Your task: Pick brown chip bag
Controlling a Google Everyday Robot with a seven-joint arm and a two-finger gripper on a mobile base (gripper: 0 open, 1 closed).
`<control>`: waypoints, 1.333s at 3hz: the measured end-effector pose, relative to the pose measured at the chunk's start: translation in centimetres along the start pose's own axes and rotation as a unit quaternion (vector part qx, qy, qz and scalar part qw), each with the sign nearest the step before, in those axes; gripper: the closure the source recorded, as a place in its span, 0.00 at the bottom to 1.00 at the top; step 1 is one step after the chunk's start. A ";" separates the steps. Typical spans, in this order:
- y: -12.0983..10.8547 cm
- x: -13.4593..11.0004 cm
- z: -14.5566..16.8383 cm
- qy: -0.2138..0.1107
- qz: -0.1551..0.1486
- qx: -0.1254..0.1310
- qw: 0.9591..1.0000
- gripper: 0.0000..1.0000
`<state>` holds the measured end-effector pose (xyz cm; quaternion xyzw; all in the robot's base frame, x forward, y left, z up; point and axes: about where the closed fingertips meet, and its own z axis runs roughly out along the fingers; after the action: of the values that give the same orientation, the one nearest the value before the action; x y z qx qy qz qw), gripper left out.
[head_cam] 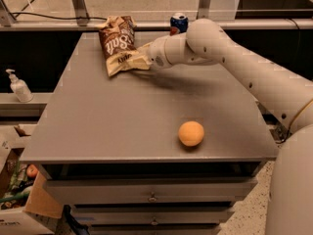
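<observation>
The brown chip bag [117, 40], dark brown with white script and a cream end, lies on the far left part of the grey table [98, 121]. My gripper [143, 61] is at the end of the white arm that reaches in from the right. It is closing on the bag's cream lower end, and the bag still rests on the tabletop. The bag's end hides the fingers.
An orange [191, 133] lies near the table's front right edge. A blue soda can [179, 22] stands at the far edge behind my arm. A soap bottle [18, 87] stands on a shelf at left. Drawers [151, 197] sit below the tabletop, and a cardboard box [14, 199] stands at the lower left.
</observation>
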<state>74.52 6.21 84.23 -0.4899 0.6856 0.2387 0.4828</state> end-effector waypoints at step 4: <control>6.4 -9.1 -8.3 -0.148 -0.067 -0.107 0.981 1.00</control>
<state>65.67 6.16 94.94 -0.5427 0.5429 0.3478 0.5383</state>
